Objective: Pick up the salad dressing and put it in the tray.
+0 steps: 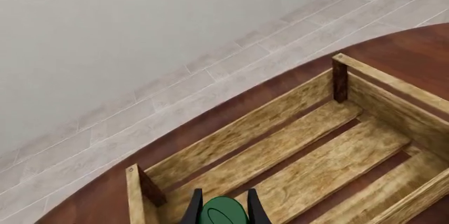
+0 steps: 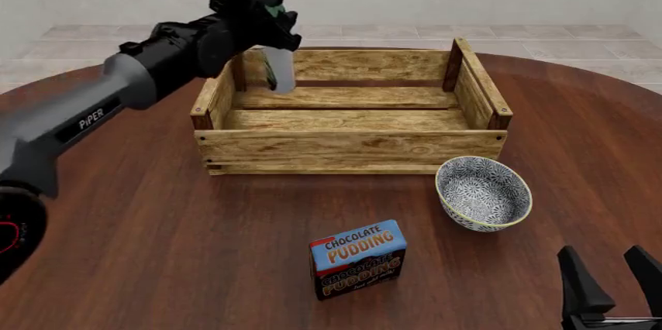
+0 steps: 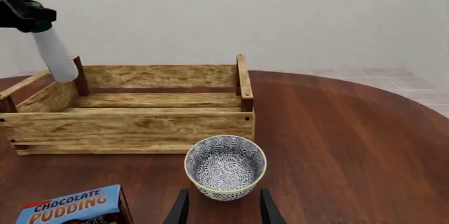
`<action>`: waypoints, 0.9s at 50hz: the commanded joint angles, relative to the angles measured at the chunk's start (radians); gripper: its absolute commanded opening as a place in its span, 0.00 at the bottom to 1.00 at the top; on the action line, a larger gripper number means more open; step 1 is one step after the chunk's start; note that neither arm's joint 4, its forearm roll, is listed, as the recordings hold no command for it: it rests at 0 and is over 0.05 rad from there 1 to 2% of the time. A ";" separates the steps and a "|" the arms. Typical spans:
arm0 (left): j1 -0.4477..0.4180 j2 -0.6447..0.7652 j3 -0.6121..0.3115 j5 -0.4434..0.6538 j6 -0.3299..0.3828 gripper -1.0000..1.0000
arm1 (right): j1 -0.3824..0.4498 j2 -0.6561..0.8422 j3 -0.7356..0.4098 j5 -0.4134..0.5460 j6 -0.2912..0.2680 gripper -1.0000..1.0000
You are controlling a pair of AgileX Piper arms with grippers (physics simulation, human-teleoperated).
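Note:
The salad dressing [image 2: 279, 70], a slim white bottle with a dark green cap, hangs tilted in the air above the back left part of the tray [image 2: 352, 146]. My left gripper [image 2: 267, 18] is shut on its cap. In the left wrist view the green cap [image 1: 224, 214] sits between the two dark fingers, with the tray's slatted floor [image 1: 316, 166] below. The right wrist view shows the bottle [image 3: 54, 53] over the tray's left end [image 3: 133, 126]. Low at the near right of the table, my right gripper [image 2: 610, 283] is open and holds nothing.
A round blue-patterned bowl [image 2: 483, 192] stands just in front of the tray's right front corner. A blue-and-black chocolate pudding box [image 2: 358, 259] stands nearer, in front of the tray's middle. The round dark wood table [image 2: 124, 221] has a tiled floor beyond it.

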 commanded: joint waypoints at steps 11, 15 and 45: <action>0.010 0.195 -0.116 -0.037 -0.025 0.00 | 0.001 -0.025 0.000 0.014 0.013 1.00; 0.017 0.220 -0.137 -0.038 -0.043 0.00 | -0.001 -0.019 -0.001 0.009 0.018 1.00; 0.010 0.377 -0.304 0.020 0.003 0.00 | -0.013 -0.028 -0.002 0.013 0.038 1.00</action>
